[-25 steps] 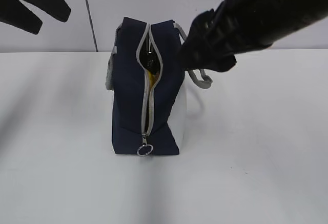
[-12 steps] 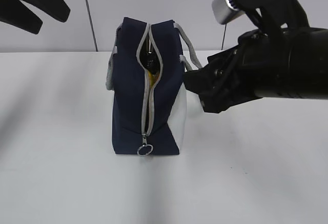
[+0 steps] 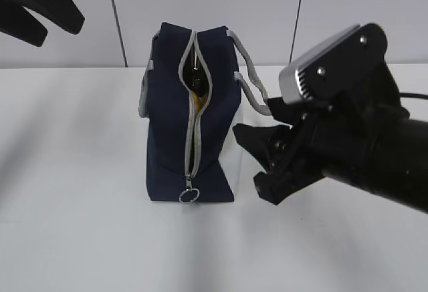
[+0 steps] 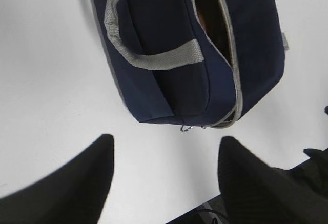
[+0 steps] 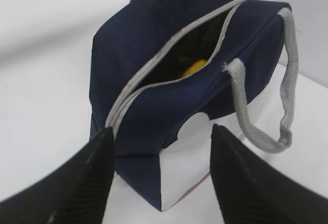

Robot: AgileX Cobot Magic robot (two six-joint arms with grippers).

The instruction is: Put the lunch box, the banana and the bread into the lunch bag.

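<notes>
Lowered beside the lunch bag (image 3: 190,131), the right gripper (image 3: 257,162) hangs empty, jaws apart, angled leftward.

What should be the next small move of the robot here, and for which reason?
Probably bring the open, empty right gripper to the ring pull and start closing the zipper. The lunch bag stands with its zipper gaping, something yellow shows inside, and no item lies on the table.

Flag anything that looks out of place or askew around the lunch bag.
Nothing stands out. The lunch bag stands upright on the table, zipper unzipped, something yellow showing inside. Its grey handles hang loose down both sides. Both grippers are open, clear of it.
</notes>
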